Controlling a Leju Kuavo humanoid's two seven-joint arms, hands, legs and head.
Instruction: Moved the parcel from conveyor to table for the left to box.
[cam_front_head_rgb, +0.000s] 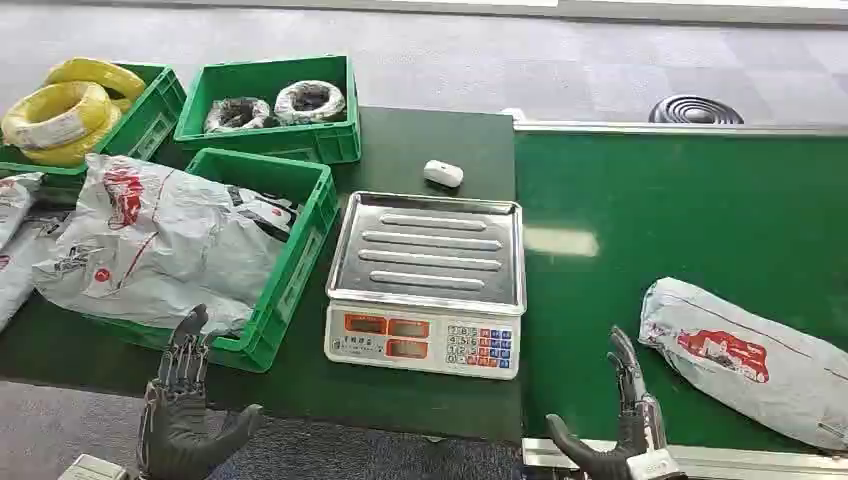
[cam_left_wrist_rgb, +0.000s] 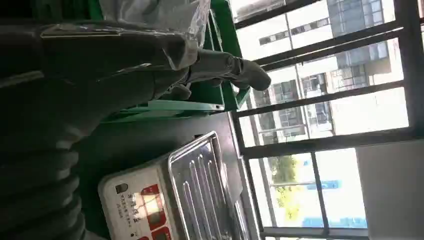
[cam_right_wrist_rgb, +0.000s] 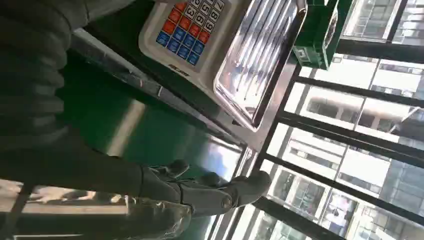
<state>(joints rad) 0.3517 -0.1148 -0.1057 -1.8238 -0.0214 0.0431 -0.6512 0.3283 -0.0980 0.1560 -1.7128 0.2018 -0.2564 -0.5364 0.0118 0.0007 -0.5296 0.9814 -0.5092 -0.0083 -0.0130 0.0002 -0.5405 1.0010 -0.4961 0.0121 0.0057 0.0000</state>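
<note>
A grey plastic parcel (cam_front_head_rgb: 756, 360) with a red print lies on the green conveyor belt (cam_front_head_rgb: 660, 220) at the right. My right hand (cam_front_head_rgb: 622, 430) is raised at the belt's near edge, left of the parcel and apart from it, fingers straight and holding nothing; in the right wrist view the right hand (cam_right_wrist_rgb: 200, 192) stretches over the green belt. My left hand (cam_front_head_rgb: 185, 405) stands open below the near corner of a green box (cam_front_head_rgb: 290, 265) filled with grey parcels (cam_front_head_rgb: 160, 240). The left wrist view has the left hand (cam_left_wrist_rgb: 150, 65) against that box (cam_left_wrist_rgb: 200, 102).
A digital scale (cam_front_head_rgb: 428, 280) with a steel pan stands on the dark table (cam_front_head_rgb: 420, 140) between box and belt. Behind it lies a small white device (cam_front_head_rgb: 443, 173). Two more green crates hold black coils (cam_front_head_rgb: 275, 105) and yellow coils (cam_front_head_rgb: 65, 110). More parcels (cam_front_head_rgb: 15, 250) lie at far left.
</note>
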